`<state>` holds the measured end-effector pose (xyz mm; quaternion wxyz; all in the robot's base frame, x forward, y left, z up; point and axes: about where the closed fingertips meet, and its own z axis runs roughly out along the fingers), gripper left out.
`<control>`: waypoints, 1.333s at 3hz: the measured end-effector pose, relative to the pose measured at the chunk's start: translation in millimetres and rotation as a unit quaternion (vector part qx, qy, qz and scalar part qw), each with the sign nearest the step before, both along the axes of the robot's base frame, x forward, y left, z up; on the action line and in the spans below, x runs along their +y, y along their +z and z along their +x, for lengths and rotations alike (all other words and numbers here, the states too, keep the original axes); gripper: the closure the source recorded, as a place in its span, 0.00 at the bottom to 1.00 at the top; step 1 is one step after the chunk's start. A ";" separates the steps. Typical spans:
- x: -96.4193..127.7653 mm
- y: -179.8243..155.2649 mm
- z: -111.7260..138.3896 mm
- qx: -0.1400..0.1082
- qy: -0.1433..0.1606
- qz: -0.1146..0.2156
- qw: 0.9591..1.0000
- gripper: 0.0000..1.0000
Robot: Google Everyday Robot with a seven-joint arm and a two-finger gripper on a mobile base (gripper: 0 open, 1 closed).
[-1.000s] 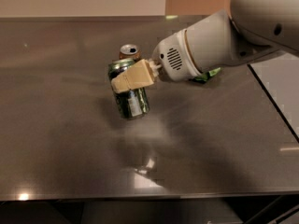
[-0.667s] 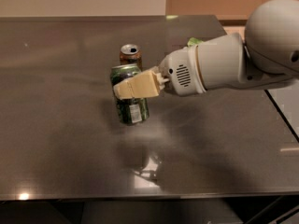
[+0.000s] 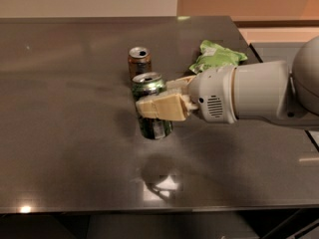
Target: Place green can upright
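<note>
The green can [image 3: 154, 126] is held nearly upright above the dark table [image 3: 65, 133], its silver top with the open tab facing up. My gripper [image 3: 152, 96] reaches in from the right and is shut on the can's upper half. One tan finger [image 3: 162, 107] crosses the can's front and the other lies behind it. The can's base is in the air above the table surface.
A brown-orange can [image 3: 139, 59] stands upright just behind the green can. A light green snack bag [image 3: 217, 56] lies at the back right, behind my arm [image 3: 249, 93]. The table's front edge [image 3: 149, 209] is near the bottom, its right edge by the arm.
The green can has gone from leaning in my gripper to more upright, still above the table. My arm has drawn to the right, uncovering the snack bag.
</note>
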<state>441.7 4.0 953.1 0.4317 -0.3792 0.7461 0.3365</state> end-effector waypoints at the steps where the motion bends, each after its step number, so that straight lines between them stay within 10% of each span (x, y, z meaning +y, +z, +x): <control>1: -0.5 0.0 0.0 0.000 0.000 -0.001 1.000 1.00; 4: -12.7 5.6 0.6 -0.066 0.094 0.022 0.993 1.00</control>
